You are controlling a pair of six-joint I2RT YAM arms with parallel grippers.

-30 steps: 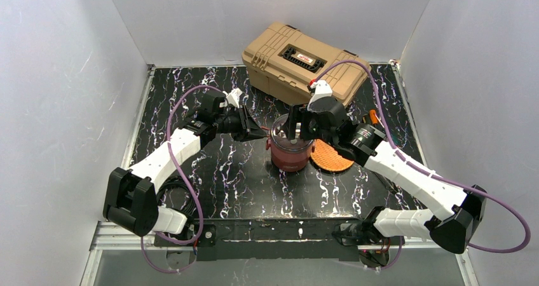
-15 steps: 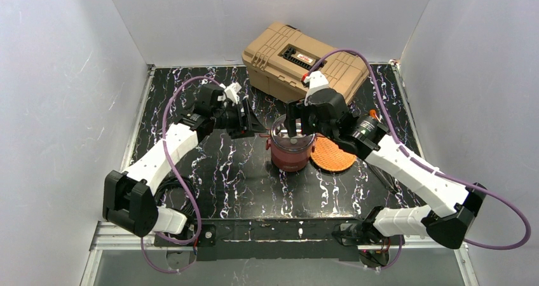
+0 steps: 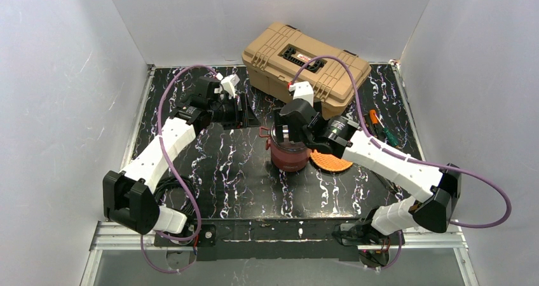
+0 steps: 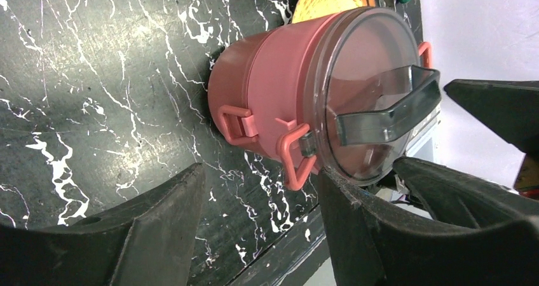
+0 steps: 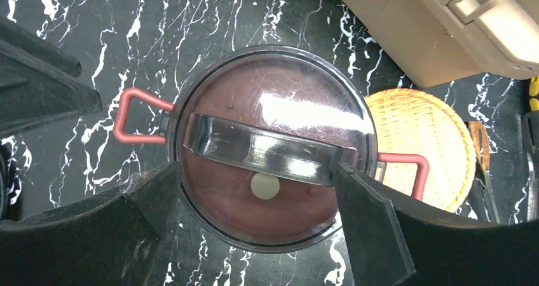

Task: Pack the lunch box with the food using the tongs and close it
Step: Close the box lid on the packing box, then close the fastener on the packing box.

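Maroon and lidded, the lunch box [image 3: 291, 151] stands at the middle of the overhead view on the bench [image 3: 216, 171], below the tan toolbox [image 3: 305, 60] and touching the orange plate [image 3: 335, 163] to its right. A second ago the left gripper [image 3: 245, 115] was nearly closed at the box's left side. Now it has drawn back toward the upper left, just short of the box's left handle, its jaws parted on nothing. The right gripper [image 3: 289, 133] still sits directly over the lid, jaws spread wider than before.

From the left wrist, the left gripper [image 4: 254, 235] fills the bottom of the frame, released and empty. The lunch box [image 4: 267, 89] lies beyond it at centre, with its clear lid [image 4: 375, 57] seated, its grey handle [image 4: 388, 108] across the top, and a pink clasp [image 4: 295, 159] sticking out at the rim.

From the right wrist, the right gripper [image 5: 254, 222] hangs above the lid [image 5: 279, 108], open, its fingers either side of the handle [image 5: 260, 149] and gripping nothing. Red clasps [image 5: 130, 117] jut out left and right.

No food shows outside the box, so packing looks finished — both grippers open close to the box suggests the closing step is still under way. I cannot tell whether the clasps are latched.
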